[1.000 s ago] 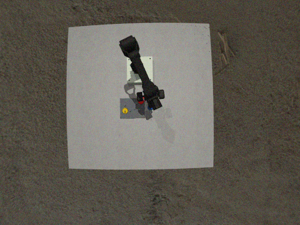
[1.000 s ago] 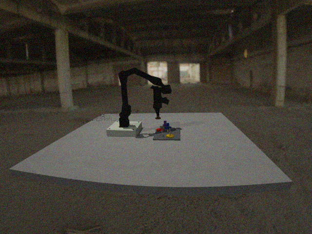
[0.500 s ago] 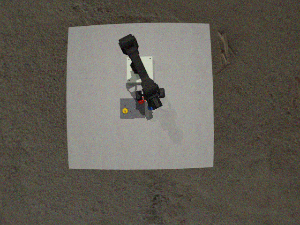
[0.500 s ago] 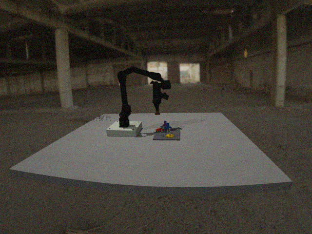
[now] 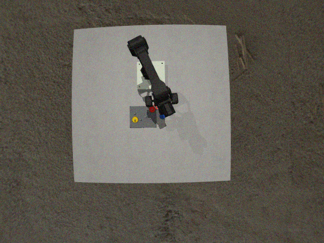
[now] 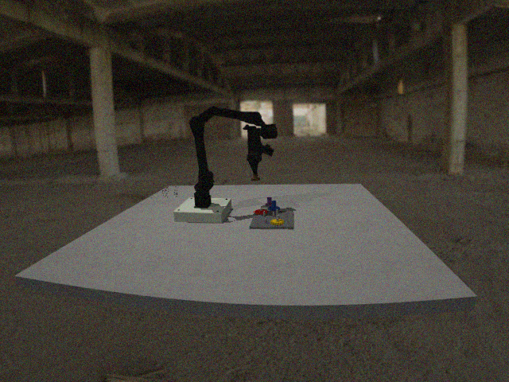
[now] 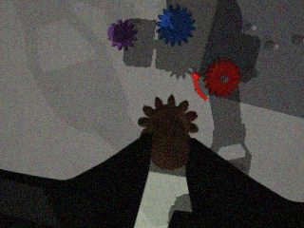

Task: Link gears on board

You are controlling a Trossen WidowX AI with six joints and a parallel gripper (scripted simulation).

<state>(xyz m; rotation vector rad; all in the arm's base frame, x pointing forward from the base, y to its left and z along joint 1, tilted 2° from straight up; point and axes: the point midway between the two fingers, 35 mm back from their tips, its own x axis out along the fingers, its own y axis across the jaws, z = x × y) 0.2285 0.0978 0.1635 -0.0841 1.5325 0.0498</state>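
Note:
My gripper (image 7: 169,142) (image 6: 255,176) is shut on a brown gear (image 7: 169,116) (image 6: 255,178) by its handle and holds it high above the table. The grey board (image 5: 134,124) (image 6: 258,225) carries the red gear (image 5: 152,108) (image 6: 260,212) (image 7: 222,77) near its corner on the arm's side and the yellow gear (image 5: 133,118) (image 6: 277,222) on the opposite side. Small empty pegs stand between and near them. A blue gear (image 5: 162,116) (image 6: 273,206) (image 7: 176,25) and a purple gear (image 6: 269,200) (image 7: 123,34) stand on the table beside the board. The arm hides the purple gear in the top view.
The white base block (image 5: 160,69) (image 6: 197,214) of the arm stands near the board. A red arrow (image 7: 197,86) lies beside the red gear. The arm's shadow falls over part of the board and the table (image 5: 110,151) (image 6: 246,263).

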